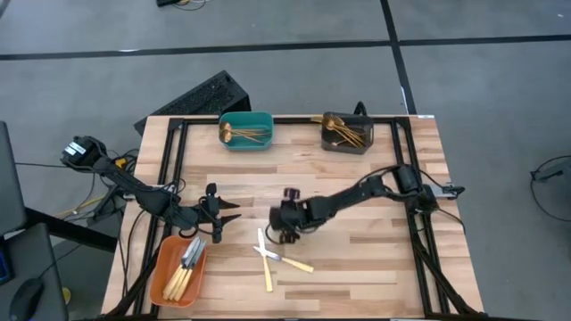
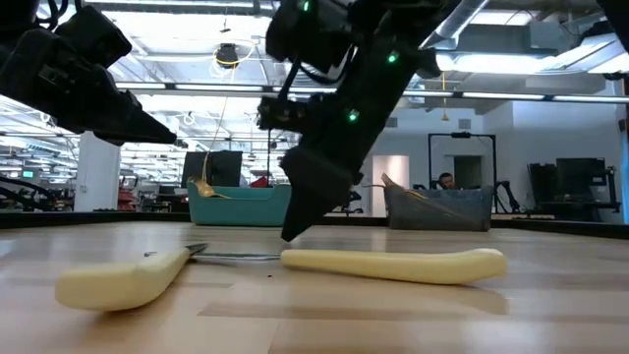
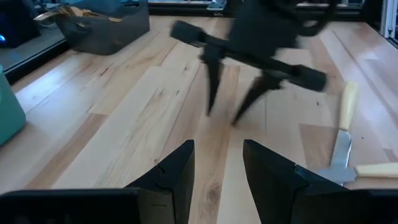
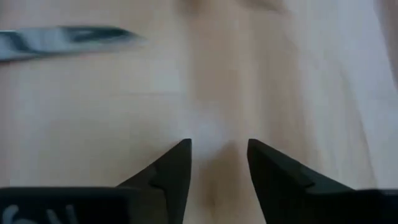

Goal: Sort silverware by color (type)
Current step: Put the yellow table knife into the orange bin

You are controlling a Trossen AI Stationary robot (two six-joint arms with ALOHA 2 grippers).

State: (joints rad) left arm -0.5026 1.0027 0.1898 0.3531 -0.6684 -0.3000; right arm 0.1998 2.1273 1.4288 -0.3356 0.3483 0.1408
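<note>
Pale-handled knives [image 1: 284, 259] crossed on wood, right claw [image 1: 284, 234] open above

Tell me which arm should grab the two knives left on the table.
Right, probably. The right gripper, open and empty, hangs beside the two knives, fingers pointing down at the table. The left gripper, also open, sits farther off, by the orange bin.

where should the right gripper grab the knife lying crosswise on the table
Best on the pale handle, mid-length, coming straight down with the fingers straddling its width. The knife lies flat, and its thin blade crosses the other knife, so the handle end offers thicker, freer purchase. The right gripper hovers open just beside the blades, so it is a short move.
</note>
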